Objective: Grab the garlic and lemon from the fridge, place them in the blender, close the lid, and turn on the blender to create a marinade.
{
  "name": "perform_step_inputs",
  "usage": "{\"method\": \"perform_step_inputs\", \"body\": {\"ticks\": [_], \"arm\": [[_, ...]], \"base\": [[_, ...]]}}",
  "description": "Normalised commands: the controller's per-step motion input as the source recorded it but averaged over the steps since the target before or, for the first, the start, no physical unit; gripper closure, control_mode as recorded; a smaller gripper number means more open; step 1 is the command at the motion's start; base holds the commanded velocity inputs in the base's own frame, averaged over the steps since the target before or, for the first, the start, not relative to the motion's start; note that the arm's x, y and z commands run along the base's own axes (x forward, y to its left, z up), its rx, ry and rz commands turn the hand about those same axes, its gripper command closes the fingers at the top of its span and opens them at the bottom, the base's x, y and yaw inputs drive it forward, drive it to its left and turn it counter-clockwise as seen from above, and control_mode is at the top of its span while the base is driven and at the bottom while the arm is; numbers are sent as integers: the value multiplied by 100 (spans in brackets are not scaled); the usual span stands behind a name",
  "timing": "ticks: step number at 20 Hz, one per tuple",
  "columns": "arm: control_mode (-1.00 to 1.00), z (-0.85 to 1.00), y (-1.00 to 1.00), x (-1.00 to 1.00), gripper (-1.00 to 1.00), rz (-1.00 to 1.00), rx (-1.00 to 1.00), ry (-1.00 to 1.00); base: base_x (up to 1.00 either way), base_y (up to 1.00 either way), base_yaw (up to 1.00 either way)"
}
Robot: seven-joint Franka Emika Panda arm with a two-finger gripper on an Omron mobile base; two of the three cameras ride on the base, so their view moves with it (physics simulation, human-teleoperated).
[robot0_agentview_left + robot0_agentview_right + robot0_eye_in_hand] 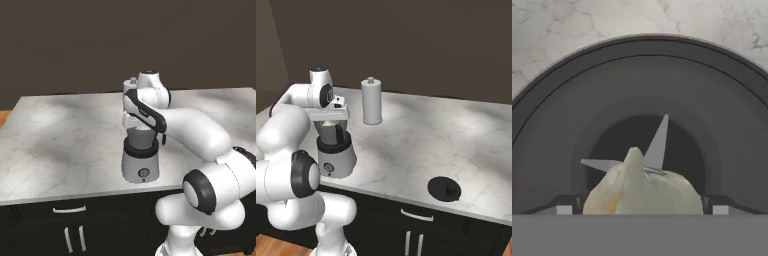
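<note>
1. Left base view: my arm reaches from the lower right across the marble counter (pixel 60 135) and hangs my gripper (pixel 140 128) directly over the mouth of the blender (pixel 140 167). The blender stands near the counter's front edge, its round knob facing the camera. My wrist covers only the top of the jar here.
2. Right base view: the same blender (pixel 334 157) appears at the left, with my gripper (pixel 331 123) just above the jar. This side shows in full two things the left view does not: a tall white upright cylinder (pixel 371 101) with a knob on top, standing behind the blender, and the lid (pixel 444 189), a flat black disc lying on the counter (pixel 421 140) near the front edge, well apart from the blender to its right.
3. Hand view: looking straight down into the jar, I see the dark inner wall (pixel 567 115) and the grey blades (pixel 656 146) at the bottom. Neither base view reveals these.
4. Hand view, continued: the garlic (pixel 643 191), an off-white lumpy bulb, sits between my two finger tips (pixel 564 206), inside the jar's rim and above the blades.
5. Tool state: my jaws stand wide, one on each side of the garlic. Whether the pads press it or stand just clear, I cannot tell.
</note>
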Motion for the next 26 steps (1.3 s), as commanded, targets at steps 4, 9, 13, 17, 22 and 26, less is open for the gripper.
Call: {"method": "perform_step_inputs", "body": {"ticks": [4,9,13,17,22,26], "arm": [[-100,-10,-1,-2,-100,0,0,0],[-100,0,-1,-16,-100,0,0,-2],[-100,3,0,-20,-100,0,0,-9],[-100,31,0,-21,-100,0,0,-20],[-100,33,-1,-24,-100,0,0,-27],[-100,35,-1,-69,-100,0,0,-27]], "base": [[0,0,0],[0,0,0],[0,0,0],[0,0,0],[0,0,0],[0,0,0]]}}
